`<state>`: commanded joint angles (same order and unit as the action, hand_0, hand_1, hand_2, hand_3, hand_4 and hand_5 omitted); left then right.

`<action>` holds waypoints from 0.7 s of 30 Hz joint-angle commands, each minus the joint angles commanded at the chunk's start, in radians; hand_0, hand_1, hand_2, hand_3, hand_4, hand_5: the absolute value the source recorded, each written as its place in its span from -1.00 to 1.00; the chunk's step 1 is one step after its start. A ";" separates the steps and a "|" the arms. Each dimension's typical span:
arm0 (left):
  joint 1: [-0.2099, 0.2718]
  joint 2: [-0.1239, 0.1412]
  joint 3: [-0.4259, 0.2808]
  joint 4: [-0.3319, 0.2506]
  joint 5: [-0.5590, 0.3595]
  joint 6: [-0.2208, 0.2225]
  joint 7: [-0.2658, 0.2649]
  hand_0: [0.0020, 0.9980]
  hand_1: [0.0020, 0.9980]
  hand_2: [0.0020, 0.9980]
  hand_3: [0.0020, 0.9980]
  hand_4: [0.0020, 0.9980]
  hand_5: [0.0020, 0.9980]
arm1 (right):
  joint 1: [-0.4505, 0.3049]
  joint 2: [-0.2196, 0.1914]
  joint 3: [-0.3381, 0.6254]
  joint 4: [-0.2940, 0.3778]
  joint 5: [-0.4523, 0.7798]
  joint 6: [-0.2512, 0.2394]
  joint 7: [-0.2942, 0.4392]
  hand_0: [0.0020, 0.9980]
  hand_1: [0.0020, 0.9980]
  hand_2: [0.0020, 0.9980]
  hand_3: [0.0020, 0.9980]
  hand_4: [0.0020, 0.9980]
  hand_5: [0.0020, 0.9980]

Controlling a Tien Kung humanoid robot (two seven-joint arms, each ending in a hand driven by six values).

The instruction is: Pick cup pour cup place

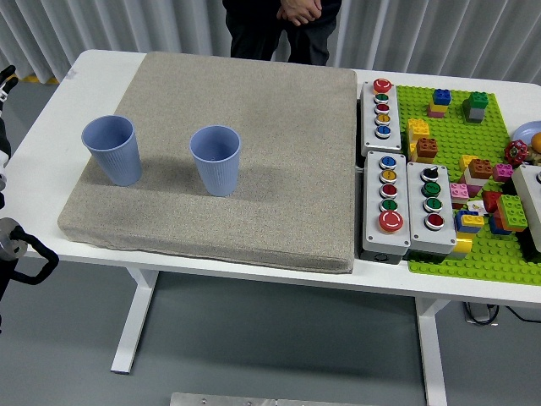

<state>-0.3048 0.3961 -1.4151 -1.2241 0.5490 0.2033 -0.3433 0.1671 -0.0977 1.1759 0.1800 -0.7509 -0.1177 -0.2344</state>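
Two light blue ribbed cups stand upright and apart on the grey mat [254, 110]: the left cup [112, 150] near the mat's left edge, the right cup [215, 159] a little to its right. Nothing touches either one. My left hand [3, 127] shows only as a sliver at the picture's left edge, well clear of the left cup, with its wrist [13, 244] lower down beside the table. My right arm is out of view.
Three button boxes [397, 199] lie right of the mat. Beyond them a green baseplate [499, 127] carries several toy bricks. A person stands at the far side, hands [300, 10] clasped off the table.
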 joint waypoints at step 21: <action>-0.096 0.009 -0.022 0.180 -0.548 -0.075 0.011 0.57 0.56 0.72 0.75 0.93 0.83 | 0.008 -0.002 -0.009 0.000 0.014 -0.003 0.001 0.45 0.38 0.47 0.40 -0.36 -0.45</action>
<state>-0.4011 0.4052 -1.4367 -1.0443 0.0010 0.1284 -0.3322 0.1747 -0.0994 1.1667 0.1800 -0.7366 -0.1204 -0.2329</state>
